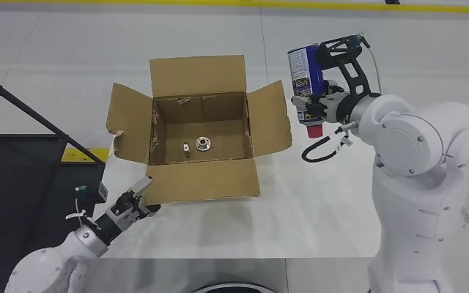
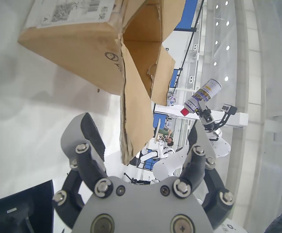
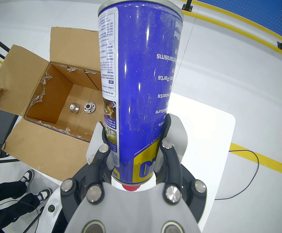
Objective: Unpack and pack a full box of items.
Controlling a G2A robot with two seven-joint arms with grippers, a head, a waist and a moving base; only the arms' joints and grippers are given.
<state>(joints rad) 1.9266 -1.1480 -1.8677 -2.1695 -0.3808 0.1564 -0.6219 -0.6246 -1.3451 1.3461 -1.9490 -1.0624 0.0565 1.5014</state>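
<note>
Unpacking, I'd say: right gripper (image 3: 135, 124) clamped on spray can (image 3: 141, 66) beside box (image 1: 198, 77) (left gripper (image 2: 141, 123) spread, empty); next needs a table (image 1: 315, 220) spot.

Box (image 1: 205, 183): plain brown cardboard, paler ragged torn edges, a white label (image 2: 66, 11) with black print on one outer face. Spray can (image 3: 141, 77): deep blue body, yellow band near the red cap, white text panel down one side, silver rim. Metal ring (image 3: 74, 108) and flanged metal part (image 3: 89, 107): shiny silver. Counter (image 1: 308, 212): white. Right pincer (image 3: 135, 123) and left pincer (image 2: 141, 122): black fingers, grey plate, silver screws. Floor (image 1: 73, 44): pale grey, with a yellow line (image 3: 231, 19). Cable (image 3: 246, 174): black.
</note>
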